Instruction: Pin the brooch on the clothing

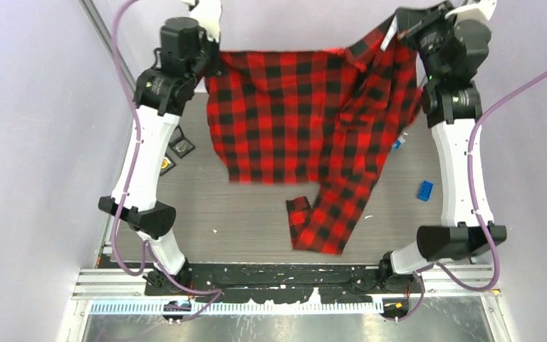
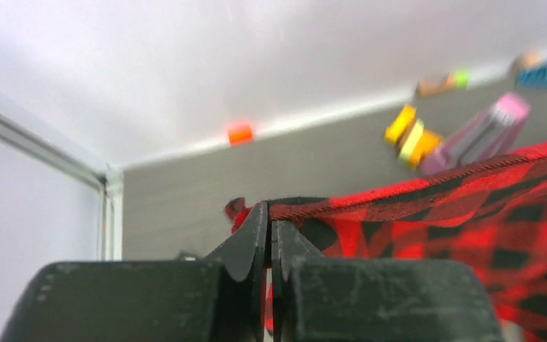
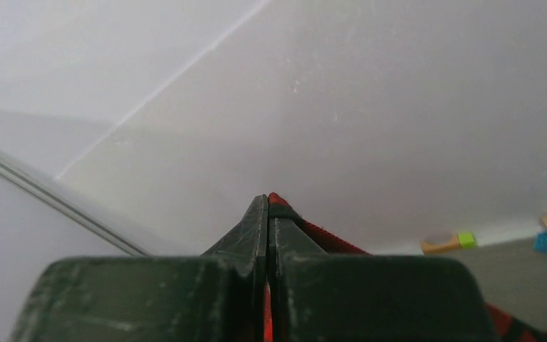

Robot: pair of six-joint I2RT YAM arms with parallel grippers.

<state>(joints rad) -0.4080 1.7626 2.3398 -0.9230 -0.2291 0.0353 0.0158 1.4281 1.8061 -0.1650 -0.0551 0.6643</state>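
Note:
The red-and-black check shirt (image 1: 292, 121) hangs spread between my two grippers at the far side of the table, with one sleeve trailing toward the near edge. No white lettering shows. My left gripper (image 1: 216, 63) is shut on the shirt's upper left edge, and the left wrist view shows the jaws (image 2: 269, 214) pinching the hem of the shirt (image 2: 470, 214). My right gripper (image 1: 393, 30) is shut on the upper right edge, and the right wrist view shows the gripper (image 3: 268, 203) nipping red cloth (image 3: 327, 239). I cannot pick out a brooch for certain.
Two small flat items (image 1: 182, 147) lie beside the left arm. A blue block (image 1: 425, 189) lies near the right arm. Small coloured toys (image 2: 413, 135) and a pink piece (image 2: 484, 135) lie behind the shirt by the back wall.

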